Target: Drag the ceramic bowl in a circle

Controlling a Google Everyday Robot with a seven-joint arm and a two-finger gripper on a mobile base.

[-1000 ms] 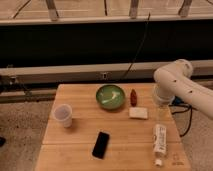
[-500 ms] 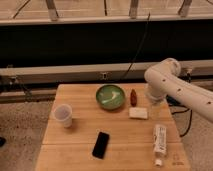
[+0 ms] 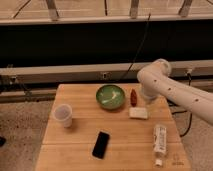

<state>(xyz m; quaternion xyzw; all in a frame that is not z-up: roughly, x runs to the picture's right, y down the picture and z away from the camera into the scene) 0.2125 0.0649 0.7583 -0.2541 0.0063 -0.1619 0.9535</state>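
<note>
Since the earlier frame the white arm (image 3: pixel 172 90) has swung left, closer to the ceramic bowl (image 3: pixel 110 96). The gripper (image 3: pixel 148 101) hangs to the right of the bowl with its fingers apart, holding nothing (not touching the bowl). A small red object (image 3: pixel 134 97) stands just right of the bowl, and a white block (image 3: pixel 138 113) lies right and in front of it. The green bowl sits at the back of the wooden table (image 3: pixel 75 155). A plastic cup (image 3: pixel 63 114) is front-left of the bowl, a black phone (image 3: pixel 101 144) straight in front, and a white tube (image 3: pixel 159 140) front-right.
</note>
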